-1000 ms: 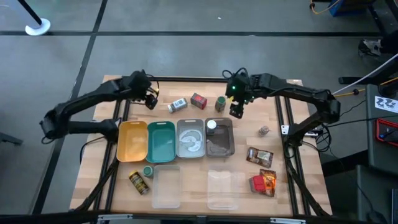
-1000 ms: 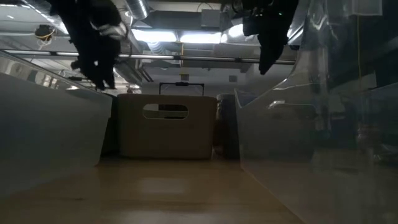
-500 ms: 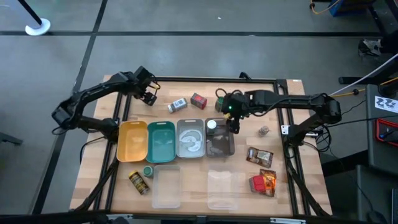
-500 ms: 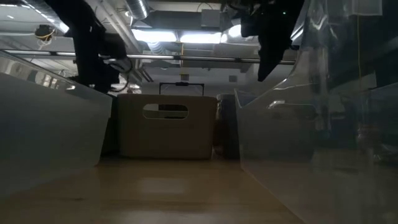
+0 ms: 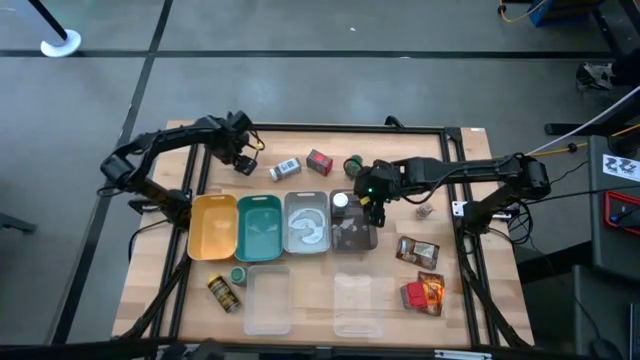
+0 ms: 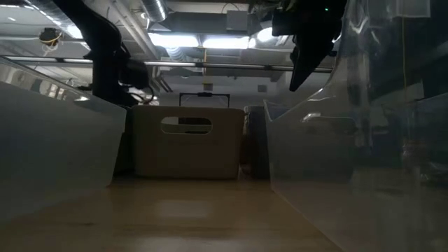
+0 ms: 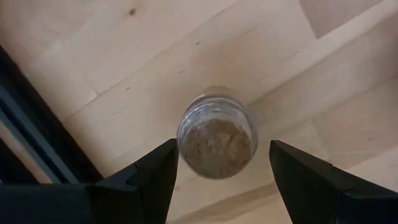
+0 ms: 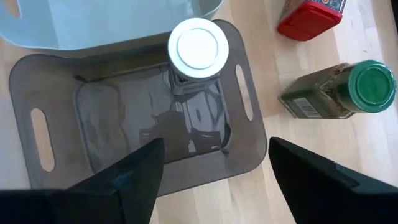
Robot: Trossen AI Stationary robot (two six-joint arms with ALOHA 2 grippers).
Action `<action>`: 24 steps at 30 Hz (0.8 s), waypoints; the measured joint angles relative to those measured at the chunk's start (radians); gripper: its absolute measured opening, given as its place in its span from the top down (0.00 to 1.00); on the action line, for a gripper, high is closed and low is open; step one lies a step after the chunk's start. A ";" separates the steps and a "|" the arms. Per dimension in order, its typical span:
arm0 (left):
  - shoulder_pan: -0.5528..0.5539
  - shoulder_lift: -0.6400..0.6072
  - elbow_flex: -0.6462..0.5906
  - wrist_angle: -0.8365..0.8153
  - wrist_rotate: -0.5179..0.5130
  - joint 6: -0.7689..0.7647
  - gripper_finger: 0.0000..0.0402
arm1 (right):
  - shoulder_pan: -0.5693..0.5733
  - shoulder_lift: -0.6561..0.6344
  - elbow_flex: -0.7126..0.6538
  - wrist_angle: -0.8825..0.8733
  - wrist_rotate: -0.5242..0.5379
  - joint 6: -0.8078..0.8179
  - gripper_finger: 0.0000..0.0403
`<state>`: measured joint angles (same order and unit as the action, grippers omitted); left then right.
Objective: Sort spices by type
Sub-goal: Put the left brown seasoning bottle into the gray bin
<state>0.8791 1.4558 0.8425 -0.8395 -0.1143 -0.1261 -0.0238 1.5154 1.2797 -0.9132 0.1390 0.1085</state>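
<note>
Right wrist view: empty, wide-open right hand (image 8: pixel 211 177) above upright white-capped jar (image 8: pixel 198 48) in grey tray (image 8: pixel 242 144).

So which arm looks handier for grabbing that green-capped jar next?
Probably the right one: its open pincer hovers over the grey tray, and the green-capped jar lies just beside. The left pincer is across the table, above another jar.

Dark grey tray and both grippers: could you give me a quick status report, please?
Right gripper open above dark grey tray; white-capped jar upright inside. Left gripper open around small clear jar of brown spice, not closed. Green-capped jar lies beside tray.
</note>
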 joint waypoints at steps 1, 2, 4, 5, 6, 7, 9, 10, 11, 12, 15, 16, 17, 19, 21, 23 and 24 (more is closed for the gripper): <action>0.000 0.008 0.000 0.008 0.000 0.000 0.41 | 0.000 0.000 0.000 0.001 0.000 0.000 0.29; 0.000 0.014 0.000 0.021 0.000 0.000 0.41 | 0.000 0.000 0.000 0.001 0.000 0.000 0.29; 0.000 0.020 0.000 0.045 0.000 0.003 0.41 | 0.000 0.000 0.000 0.000 0.000 0.000 0.29; 0.000 0.022 0.000 0.047 0.000 0.001 0.41 | -0.002 0.000 0.000 0.000 0.000 0.000 0.29; 0.000 0.024 0.000 0.042 0.000 -0.001 0.41 | -0.002 0.000 0.000 0.000 0.000 0.000 0.29; 0.000 0.026 0.000 0.035 0.000 -0.001 0.42 | -0.002 0.000 0.000 0.000 0.000 0.000 0.29; 0.000 0.027 -0.001 0.022 0.000 0.003 0.45 | -0.002 0.000 0.000 0.000 0.000 0.000 0.29; 0.000 0.027 -0.001 0.017 0.000 0.003 0.46 | -0.002 0.000 0.000 0.000 0.000 0.000 0.29; 0.000 0.027 -0.001 0.009 0.000 0.003 0.49 | -0.002 0.000 0.000 0.000 0.000 0.000 0.29; 0.000 0.027 -0.001 0.003 0.000 0.003 0.51 | -0.002 0.000 0.000 0.000 0.000 0.000 0.29; 0.000 0.027 0.000 0.011 0.001 0.003 0.60 | -0.002 0.000 0.000 0.000 0.000 -0.001 0.29; 0.000 0.026 0.000 0.012 0.001 0.003 0.62 | -0.002 0.000 0.000 0.000 0.000 -0.001 0.29; 0.000 0.026 0.000 0.014 0.001 0.003 0.65 | -0.002 0.000 0.000 0.000 0.000 -0.001 0.29; 0.000 0.026 0.000 0.014 0.001 0.003 0.70 | -0.002 0.000 0.000 -0.001 0.000 -0.001 0.29; 0.000 0.026 0.000 0.014 0.001 0.003 0.74 | -0.002 0.000 0.000 -0.001 0.000 -0.001 0.29; 0.000 0.026 0.000 0.012 0.001 0.003 0.78 | -0.002 0.000 0.000 -0.001 0.000 -0.001 0.29; 0.000 0.026 0.000 0.012 0.001 0.003 0.80 | -0.002 0.000 0.000 -0.001 0.000 -0.001 0.29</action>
<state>0.8791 1.4822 0.8425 -0.8276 -0.1131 -0.1230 -0.0261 1.5154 1.2797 -0.9142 0.1387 0.1074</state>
